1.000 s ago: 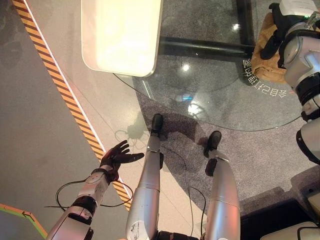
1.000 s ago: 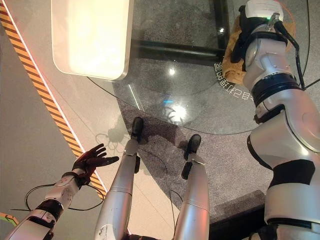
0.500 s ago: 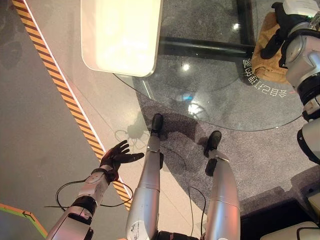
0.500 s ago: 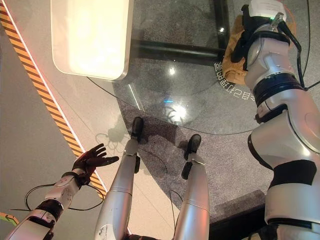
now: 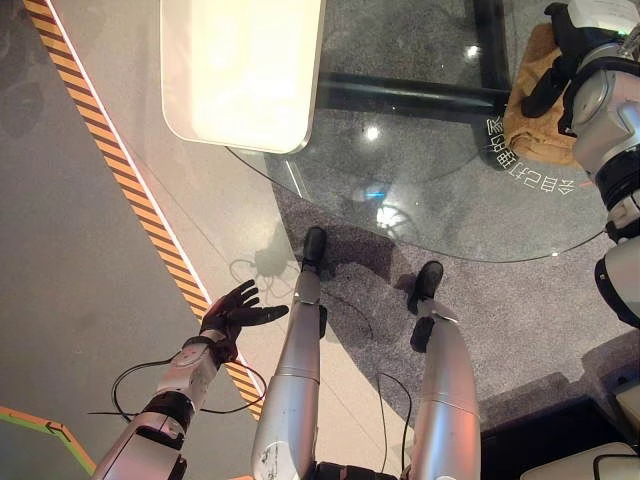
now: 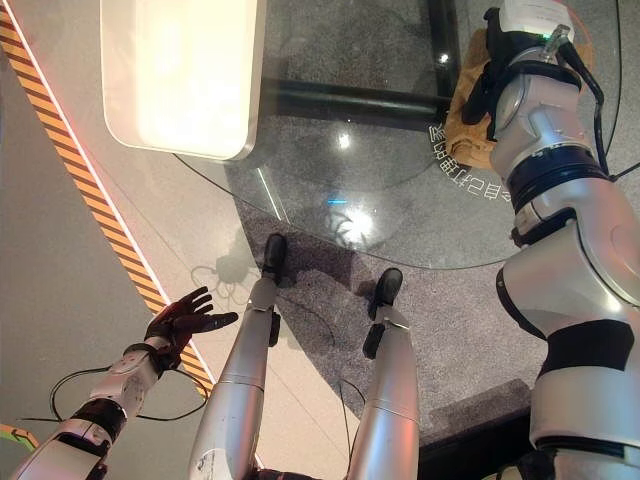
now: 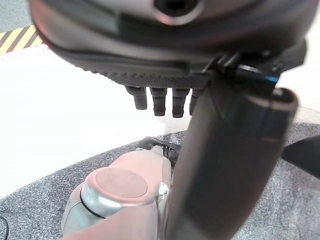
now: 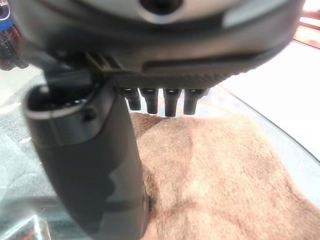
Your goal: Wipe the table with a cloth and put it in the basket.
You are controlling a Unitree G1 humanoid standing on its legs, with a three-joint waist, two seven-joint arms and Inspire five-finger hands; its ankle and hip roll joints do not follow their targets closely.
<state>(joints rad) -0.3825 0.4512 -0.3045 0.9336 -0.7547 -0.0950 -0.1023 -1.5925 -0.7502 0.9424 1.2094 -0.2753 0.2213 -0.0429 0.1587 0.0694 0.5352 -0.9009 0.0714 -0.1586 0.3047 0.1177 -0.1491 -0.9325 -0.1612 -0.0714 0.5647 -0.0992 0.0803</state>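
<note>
A tan cloth (image 5: 532,135) lies on the round glass table (image 5: 430,195) at its far right edge. My right hand (image 5: 549,84) rests on top of the cloth, open. In the right wrist view its fingers (image 8: 167,102) reach out straight onto the cloth (image 8: 215,170), with the thumb (image 8: 90,165) beside them. My left hand (image 5: 235,312) hangs low on the left over the floor, open with fingers spread and nothing in it, well away from the table.
A bright white panel with rounded corners (image 5: 245,70) overlaps the table's far left. A black bar (image 5: 410,97) shows beneath the glass. A yellow-and-black striped tape (image 5: 130,185) runs across the floor on the left; grey carpet (image 5: 520,310) lies under the table.
My right arm has shifted very slightly over the cloth. The left hand has not moved.
</note>
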